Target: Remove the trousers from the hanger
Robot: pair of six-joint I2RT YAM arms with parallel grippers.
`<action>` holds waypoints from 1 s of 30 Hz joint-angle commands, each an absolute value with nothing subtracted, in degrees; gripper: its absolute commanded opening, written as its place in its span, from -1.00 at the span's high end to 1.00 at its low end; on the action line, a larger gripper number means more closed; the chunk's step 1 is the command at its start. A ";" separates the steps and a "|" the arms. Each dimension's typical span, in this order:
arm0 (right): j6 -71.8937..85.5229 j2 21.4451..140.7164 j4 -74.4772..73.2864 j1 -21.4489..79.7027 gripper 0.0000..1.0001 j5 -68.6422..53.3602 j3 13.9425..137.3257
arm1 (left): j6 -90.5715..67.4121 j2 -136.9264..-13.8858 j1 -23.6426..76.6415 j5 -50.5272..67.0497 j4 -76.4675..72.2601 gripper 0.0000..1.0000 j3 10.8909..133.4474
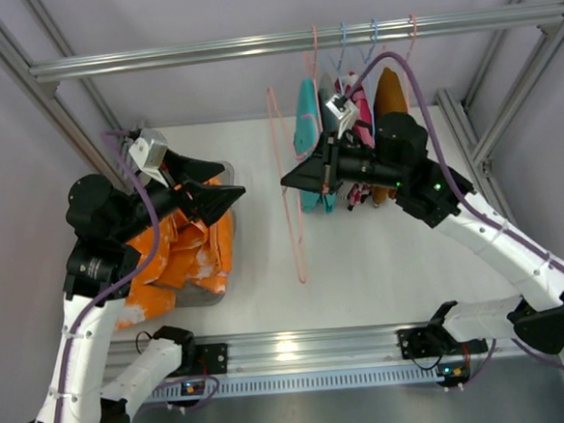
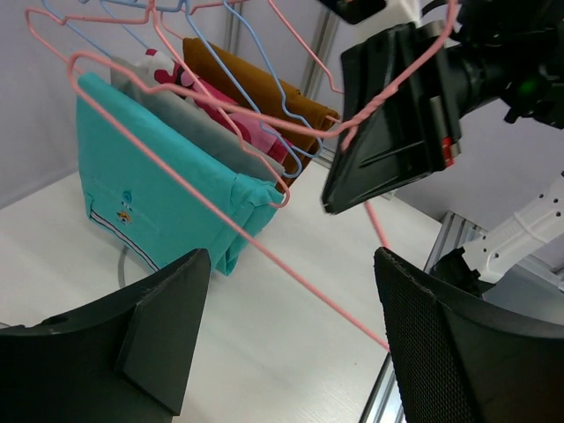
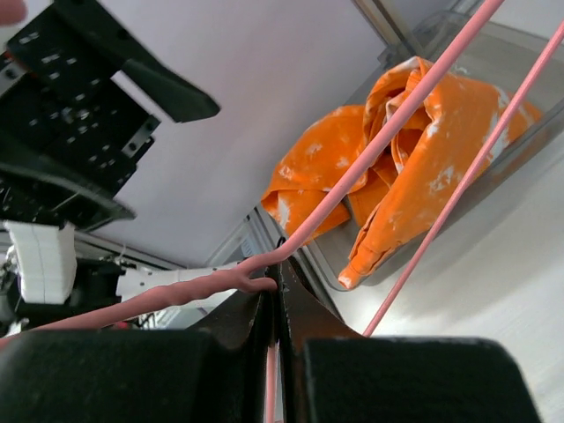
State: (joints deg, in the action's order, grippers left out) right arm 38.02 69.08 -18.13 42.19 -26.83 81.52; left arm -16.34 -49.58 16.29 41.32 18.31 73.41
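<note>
White desk [image 1: 363, 264], rail at back. Trousers [image 1: 184, 257] heaped in clear bin [image 1: 210, 294] by desk's left edge, off hanger [image 1: 294, 240]: soft, floppy, prob. light; I'd pinch a fold. L hand [image 1: 224, 182] wide over bin; R hand [image 1: 288, 181] clamps hanger wire.

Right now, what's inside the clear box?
The orange tie-dye trousers lie crumpled inside the clear box, spilling over one side. They cover its bottom, so anything underneath cannot be seen.
</note>
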 commanded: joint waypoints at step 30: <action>50.45 92.11 -11.69 50.80 1.00 -6.15 100.37 | 1.49 -60.99 28.30 12.85 40.26 -0.20 79.10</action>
